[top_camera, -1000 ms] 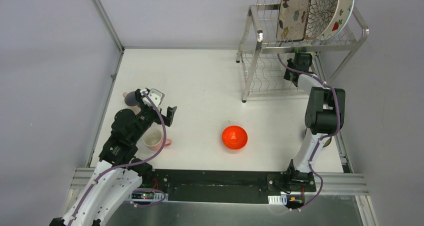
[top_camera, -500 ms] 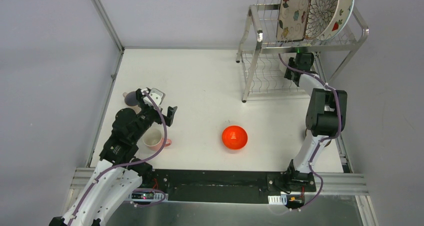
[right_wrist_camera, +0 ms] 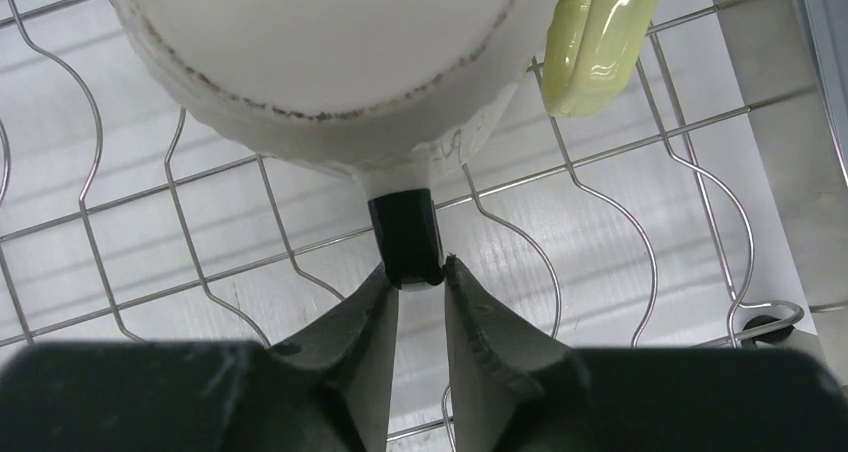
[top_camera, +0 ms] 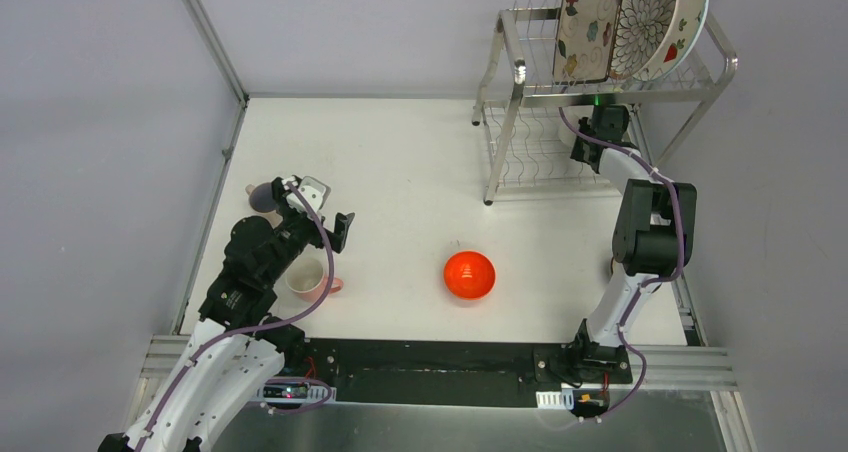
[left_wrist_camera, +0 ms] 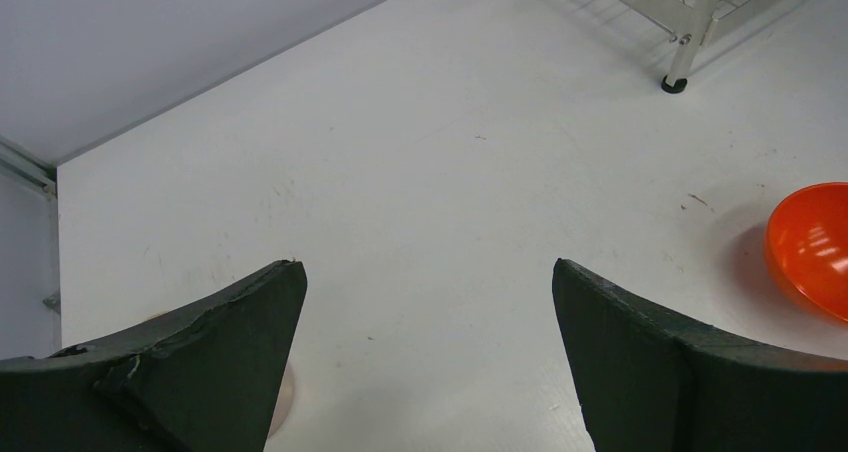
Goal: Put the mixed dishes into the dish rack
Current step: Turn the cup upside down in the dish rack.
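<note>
Silver wire rack (top_camera: 505, 137), two tiers, far right corner of worktop (top_camera: 400, 162).

Upper slots: floral plate (top_camera: 588, 27) and brown-petal plate (top_camera: 645, 22) with strawberry rim (top_camera: 690, 17), on edge and leaning together. Presumably slotted that way to stand upright and drain.

Lower tier: white dish (right_wrist_camera: 330, 52) on the wavy wires, unglazed foot ring toward the wrist camera. Pale green piece (right_wrist_camera: 595, 42), glazed, just beside it on the right; kind of dish not clear.

Right claw (right_wrist_camera: 415, 272): in under the upper shelf, jaws nearly together. Tips touch either side of a small black block (right_wrist_camera: 405, 234) jutting from beneath the white dish. Pinching or merely flanking, cannot tell. Probably the setting-down of that dish.

Left claw (left_wrist_camera: 427, 272): spread wide, empty, above bare worktop at the left. Likely poised for the nearest next pick.

Not yet racked: pink cup (top_camera: 310, 280) beside the left wrist, dark-inside cup (top_camera: 262, 196) just left of the left claw, red-orange bowl (top_camera: 469, 274) at mid-front.

Writing: faint dark marks on the white dish's wall just above the block, too small to read. No brand or label legible elsewhere.
</note>
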Controlling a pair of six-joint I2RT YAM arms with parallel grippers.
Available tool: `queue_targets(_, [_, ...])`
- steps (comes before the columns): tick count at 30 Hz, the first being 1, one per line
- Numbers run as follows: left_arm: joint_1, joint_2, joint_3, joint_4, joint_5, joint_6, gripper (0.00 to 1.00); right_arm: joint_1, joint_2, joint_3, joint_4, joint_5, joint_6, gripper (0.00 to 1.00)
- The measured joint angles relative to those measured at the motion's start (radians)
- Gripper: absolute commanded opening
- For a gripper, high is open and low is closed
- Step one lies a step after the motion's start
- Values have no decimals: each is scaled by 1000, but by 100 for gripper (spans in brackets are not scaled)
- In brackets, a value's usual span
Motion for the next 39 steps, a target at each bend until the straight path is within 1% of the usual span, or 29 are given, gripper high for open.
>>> queue_targets(6, [0,0,0,0,0,0,99,0,0,0,-1,-1,-2,17])
queue_targets(11, [0,8,0,0,0,0,99,0,10,12,0,-1,-9,17])
queue_targets(23, [0,18,0,0,0,2,99,-1,105,124,12,-13,-10,16])
queue_targets(27, [0,27,0,0,0,4,99,-1,123,148,15,-17,-10,17])
queue_targets(32, [0,32,0,0,-1,8,99,-1,139,162,26,-27,-8,26])
queue_targets(39, [0,46,0,0,-1,15,99,-3,138,151,27,-30,-1,27])
